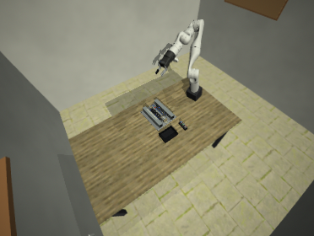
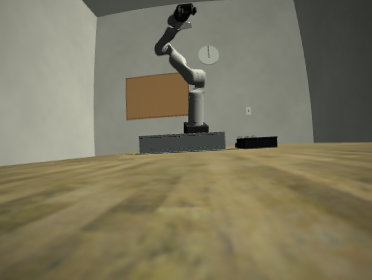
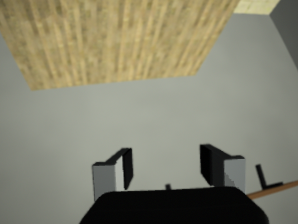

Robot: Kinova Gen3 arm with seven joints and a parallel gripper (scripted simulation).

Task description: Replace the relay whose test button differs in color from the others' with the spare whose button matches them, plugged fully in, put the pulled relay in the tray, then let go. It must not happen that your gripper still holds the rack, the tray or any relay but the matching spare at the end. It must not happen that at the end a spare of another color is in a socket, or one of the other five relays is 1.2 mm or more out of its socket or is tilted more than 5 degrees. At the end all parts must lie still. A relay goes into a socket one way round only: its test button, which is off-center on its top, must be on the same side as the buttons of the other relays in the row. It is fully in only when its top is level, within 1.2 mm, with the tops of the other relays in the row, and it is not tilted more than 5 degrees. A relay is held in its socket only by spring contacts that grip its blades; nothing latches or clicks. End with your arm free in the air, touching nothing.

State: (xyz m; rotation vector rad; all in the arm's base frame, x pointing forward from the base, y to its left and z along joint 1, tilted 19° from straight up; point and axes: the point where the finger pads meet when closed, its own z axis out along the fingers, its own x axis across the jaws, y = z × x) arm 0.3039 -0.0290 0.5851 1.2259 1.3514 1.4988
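My gripper (image 1: 160, 72) (image 3: 166, 160) is open, with nothing between its fingers. It hangs high above the table, away from the relays. In the top view the row of relays (image 1: 159, 113) stands between two grey rails; its button colors are too small to tell. A small dark block with light spots (image 1: 183, 125), perhaps the spares, lies on the table right of the row. The black tray (image 1: 168, 134) (image 2: 257, 142) is beside it; no relay can be made out in it. The wrist view shows no relay or tray.
The grey rails (image 1: 152, 117) (image 2: 182, 143) flank the relay row and hide it in the exterior view. The arm's black base (image 1: 194, 93) stands at the table's back edge. The wrist view shows the wooden table top (image 3: 115, 40) and the wall.
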